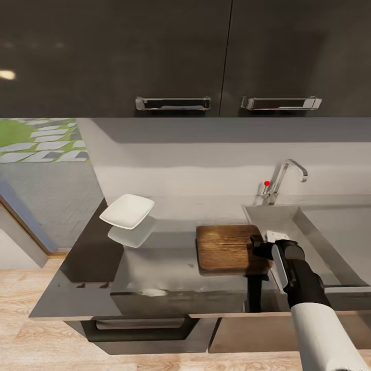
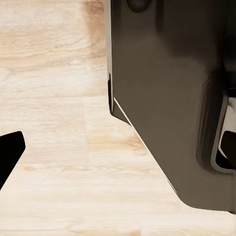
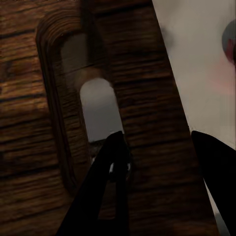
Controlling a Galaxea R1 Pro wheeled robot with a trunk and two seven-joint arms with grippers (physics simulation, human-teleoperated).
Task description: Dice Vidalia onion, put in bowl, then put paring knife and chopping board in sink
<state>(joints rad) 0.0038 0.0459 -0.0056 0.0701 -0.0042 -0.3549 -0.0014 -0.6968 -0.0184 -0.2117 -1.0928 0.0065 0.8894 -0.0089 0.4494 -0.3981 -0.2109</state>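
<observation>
The chopping board (image 1: 226, 247) lay flat on the grey worktop (image 1: 154, 278), its right end just beside the left rim of the sink (image 1: 309, 232). It was one brown wooden board with rounded corners and dark grain. To its left the worktop ran bare and glossy up to the one white bowl (image 1: 127, 211), which sat well apart near the back wall.

The right hand (image 1: 264, 246) was down over the board's right end. In the right wrist view the slot handle hole (image 3: 98, 113) showed close up, with one dark finger (image 3: 110, 187) at the slot and the other outside the board's edge. The hand was closed on that end, gripping it.

One curved faucet (image 1: 286, 178) with a red dot stood behind the sink.

In the left wrist view one left finger (image 2: 9, 155) hung over the wooden floor (image 2: 54, 98) beside a dark cabinet front (image 2: 167, 98); its state could not be told.
</observation>
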